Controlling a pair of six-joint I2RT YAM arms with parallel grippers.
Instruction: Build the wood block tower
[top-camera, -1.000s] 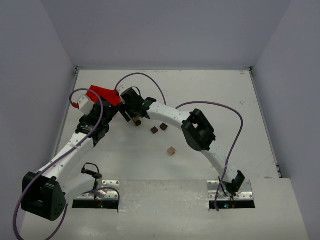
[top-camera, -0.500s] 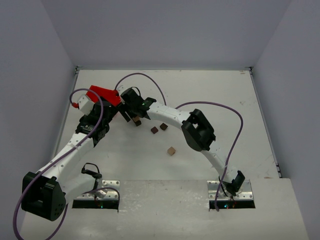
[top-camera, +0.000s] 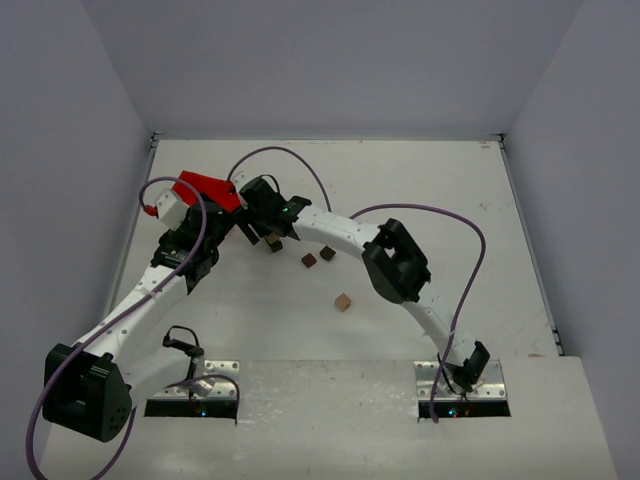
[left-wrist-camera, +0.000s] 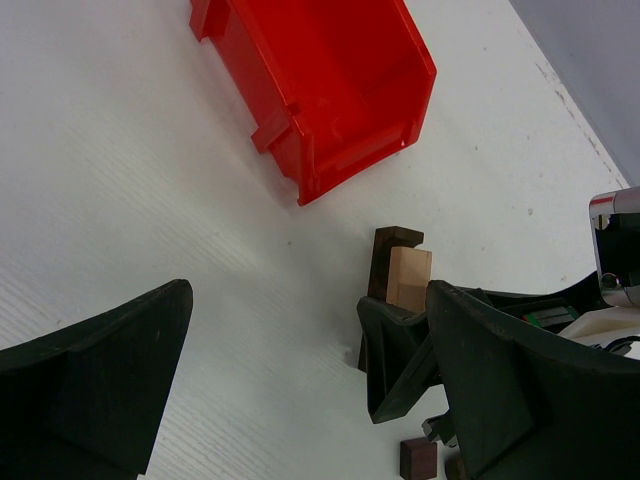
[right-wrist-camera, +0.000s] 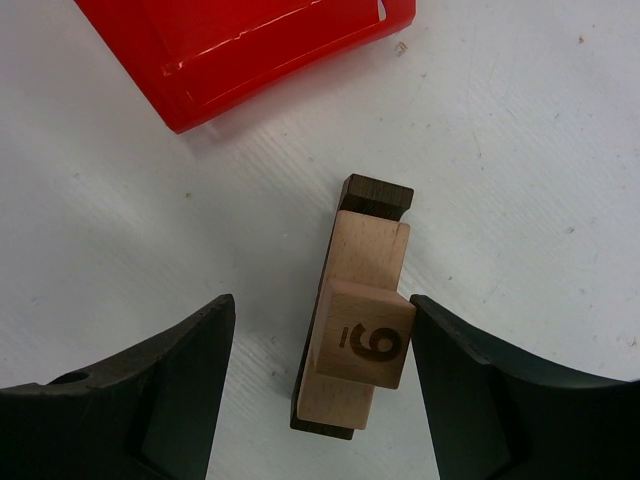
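The wood block tower is a short stack of tan and dark brown blocks. Its top cube is tan and marked "6". It also shows in the top view and in the left wrist view. My right gripper is open and straddles the tower from above. Its right finger is at the top cube's edge and its left finger stands apart. My left gripper is open and empty, just left of the tower, well above the table.
A red bin stands upright just behind and left of the tower, and shows in both wrist views. Two dark loose cubes and a tan one lie right of the tower.
My right gripper has edged very slightly toward the far left over the tower. The left arm and the loose cubes have not moved.
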